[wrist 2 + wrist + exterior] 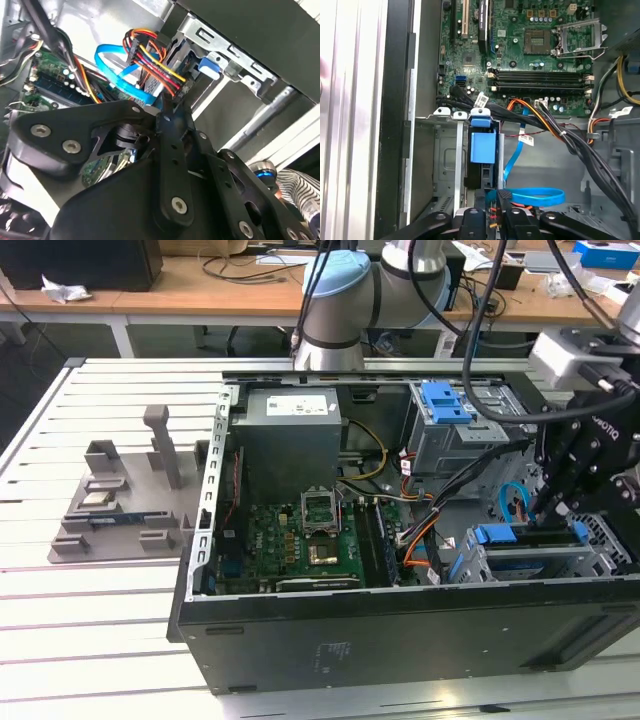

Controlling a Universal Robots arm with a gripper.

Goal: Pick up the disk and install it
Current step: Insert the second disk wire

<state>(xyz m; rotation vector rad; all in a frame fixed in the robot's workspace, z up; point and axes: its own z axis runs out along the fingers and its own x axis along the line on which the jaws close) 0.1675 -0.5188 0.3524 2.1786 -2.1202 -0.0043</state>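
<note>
The arm has reached down into the open computer case (400, 640) at the exterior view's right, and the gripper (550, 502) sits right over the drive cage (530, 558) near the case's front wall. The disk (532, 552) looks to be already standing in that cage: its blue bracket (528, 535) runs along the top of the slot, and in the first wrist view the same blue bracket (483, 145) stands on edge in the bay with the gripper (496, 207) just behind it, at the connector end. From where I stand the jaws look drawn close together on that end of the disk, pinching or pushing at it, though I can't make out a clean grip, so I'd call it uncertain. The step in hand reads as seating the disk home. To do that well I'd keep the push straight along the slot rails, so the bracket stays square and doesn't cock in the cage. The blue data cable (532, 196) loops right beside the jaws, and the orange, red and yellow power leads (152, 62) crowd the same corner; those want to stay clear of the slot, not get trapped under the drive. A slow, even press seems wiser than force.
</note>
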